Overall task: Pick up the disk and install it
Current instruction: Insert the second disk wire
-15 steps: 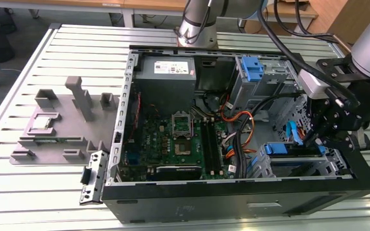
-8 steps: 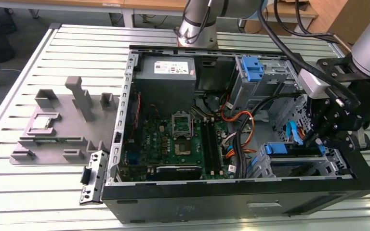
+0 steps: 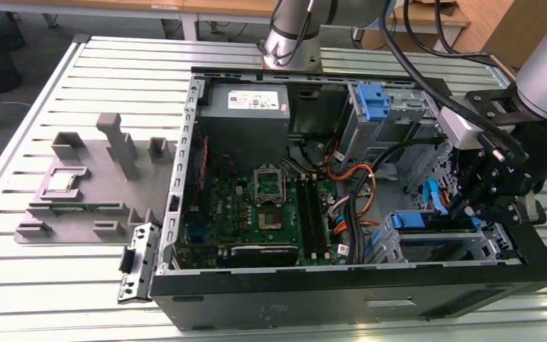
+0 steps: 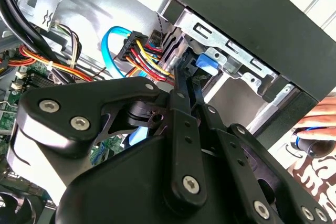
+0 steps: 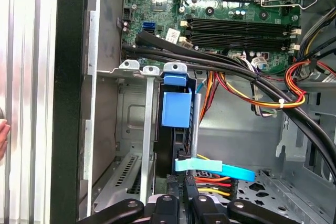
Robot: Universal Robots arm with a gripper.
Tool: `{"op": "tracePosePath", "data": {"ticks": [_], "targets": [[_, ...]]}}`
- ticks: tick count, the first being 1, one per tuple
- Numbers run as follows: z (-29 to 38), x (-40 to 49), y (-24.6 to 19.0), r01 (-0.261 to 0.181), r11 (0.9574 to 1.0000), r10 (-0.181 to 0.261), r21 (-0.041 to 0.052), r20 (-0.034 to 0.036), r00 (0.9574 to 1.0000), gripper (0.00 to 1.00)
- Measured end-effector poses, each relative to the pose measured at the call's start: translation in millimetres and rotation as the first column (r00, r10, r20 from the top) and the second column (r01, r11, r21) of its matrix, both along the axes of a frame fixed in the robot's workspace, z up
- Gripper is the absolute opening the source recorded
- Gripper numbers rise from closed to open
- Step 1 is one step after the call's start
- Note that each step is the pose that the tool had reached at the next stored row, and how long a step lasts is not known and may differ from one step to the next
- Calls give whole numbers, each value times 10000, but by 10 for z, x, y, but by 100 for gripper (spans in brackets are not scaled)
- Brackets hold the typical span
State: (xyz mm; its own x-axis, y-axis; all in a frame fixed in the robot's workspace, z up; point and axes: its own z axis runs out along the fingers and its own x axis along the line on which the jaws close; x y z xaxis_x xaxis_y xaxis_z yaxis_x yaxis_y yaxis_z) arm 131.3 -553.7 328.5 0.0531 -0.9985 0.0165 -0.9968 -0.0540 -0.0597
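The computer case (image 3: 350,285) lies open on the slatted bench (image 3: 112,71), with the arm reaching into its drive end. The pincer (image 4: 179,67) is narrow: in the second wrist view its two fingers (image 4: 185,103) run almost together to the tips. Whether they clamp anything cannot be told.

The disk (image 5: 176,109) sits in the metal drive cage (image 5: 134,129), directly ahead of the pincer. In the first wrist view it stands on edge with a thin side facing the pincer. Its long axis runs in line with the fingers, away from them toward the motherboard (image 5: 236,3). The bright blue carrier tab is at the far end of the disk from the pincer.

A light blue flat cable (image 5: 220,169) and a bundle of red, yellow and orange wires (image 5: 210,182) lie just beside the fingers. A person's hand (image 4: 319,129) rests outside the case wall, well apart from the pincer
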Motion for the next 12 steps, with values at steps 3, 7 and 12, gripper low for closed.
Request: {"op": "tracePosePath", "data": {"ticks": [3,7,12], "targets": [[-1,0,0,1,10000,-1,-1,0,10000,16],[-2,0,0,1,10000,-1,1,0,10000,16],[-6,0,0,1,10000,-1,7,0,10000,18]]}}
